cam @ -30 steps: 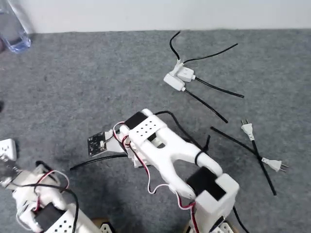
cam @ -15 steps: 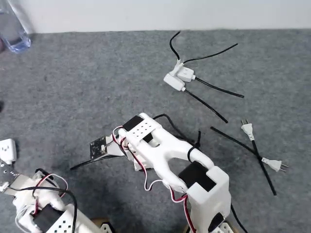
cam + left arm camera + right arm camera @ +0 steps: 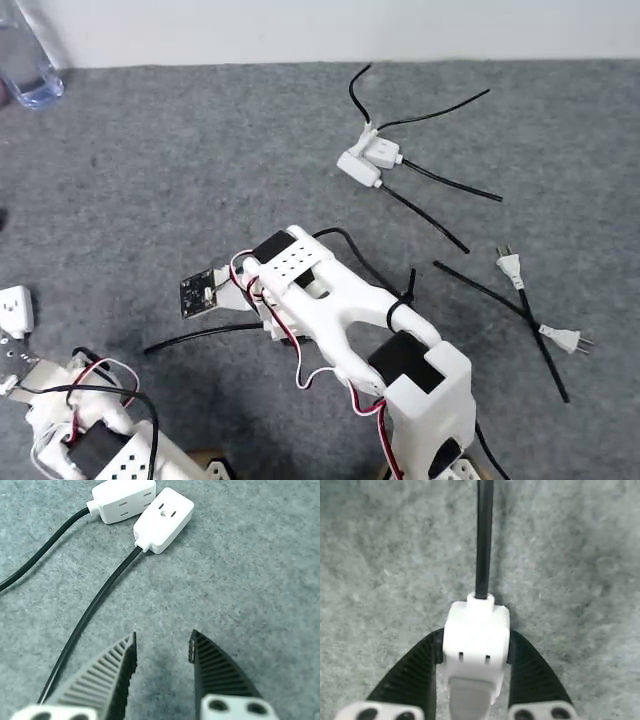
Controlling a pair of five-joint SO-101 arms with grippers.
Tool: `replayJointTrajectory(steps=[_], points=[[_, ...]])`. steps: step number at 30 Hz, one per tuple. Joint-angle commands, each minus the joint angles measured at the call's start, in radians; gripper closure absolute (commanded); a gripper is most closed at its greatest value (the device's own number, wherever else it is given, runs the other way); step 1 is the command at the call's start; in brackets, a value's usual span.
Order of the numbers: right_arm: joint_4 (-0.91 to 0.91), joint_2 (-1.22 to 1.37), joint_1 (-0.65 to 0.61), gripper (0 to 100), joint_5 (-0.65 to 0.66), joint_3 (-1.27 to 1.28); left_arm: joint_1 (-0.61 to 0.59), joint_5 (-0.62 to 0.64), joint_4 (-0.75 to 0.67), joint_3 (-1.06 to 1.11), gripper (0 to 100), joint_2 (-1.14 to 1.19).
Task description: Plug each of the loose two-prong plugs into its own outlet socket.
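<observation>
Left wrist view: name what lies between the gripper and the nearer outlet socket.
Bare grey carpet separates the gripper from the outlet socket in the left wrist view; its black cord passes beside.

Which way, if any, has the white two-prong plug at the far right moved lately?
No. The white two-prong plug lies where it was, the same gap from the other white plug and the two white outlet sockets.

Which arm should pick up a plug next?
Left, probably: the left fingers stand open and empty, while the right fingers are shut on a white socket. Reach is uncertain.
</observation>
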Motion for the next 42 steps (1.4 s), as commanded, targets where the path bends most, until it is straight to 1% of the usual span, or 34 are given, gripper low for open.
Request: replayJointTrajectory(steps=[1, 3, 6, 8, 11, 14, 19, 26, 29, 36, 38, 42], points=[[0.013, -0.013, 0.041, 99.1, 0.0, -0.086, -0.005, -0.008, 0.002, -0.01, 83, -0.003], [0.047, -0.015, 0.074, 99.1, -0.003, -0.15, -0.005, -0.008, 0.002, -0.01, 83, -0.003], [0.15, -0.016, 0.125, 99.1, -0.014, -0.276, -0.005, -0.008, 0.002, -0.01, 83, -0.003], [0.202, -0.016, 0.17, 99.1, -0.081, -0.371, -0.005, -0.008, 0.002, -0.01, 83, -0.003], [0.225, -0.016, 0.252, 99.1, -0.198, -0.48, -0.002, -0.008, 0.002, -0.01, 83, -0.003], [0.216, -0.016, 0.302, 99.1, -0.296, -0.505, 0.0, -0.008, 0.002, -0.01, 83, -0.003], [0.162, -0.018, 0.34, 99.1, -0.422, -0.499, 0.0, -0.008, 0.002, -0.01, 83, -0.003], [0.082, -0.076, 0.458, 99.1, -0.506, -0.497, 0.0, -0.008, 0.002, -0.01, 83, -0.003], [-0.015, -0.061, 0.513, 99.1, -0.552, -0.497, 0.0, -0.008, 0.002, -0.01, 83, -0.003], [-0.222, 0.054, 0.529, 99.1, -0.557, -0.506, 0.0, -0.008, 0.002, -0.01, 83, -0.003], [-0.231, 0.101, 0.526, 99.1, -0.554, -0.545, 0.0, -0.008, 0.002, -0.01, 83, -0.003], [-0.223, 0.231, 0.527, 99.1, -0.552, -0.706, 0.0, -0.008, 0.002, -0.01, 83, -0.003]])
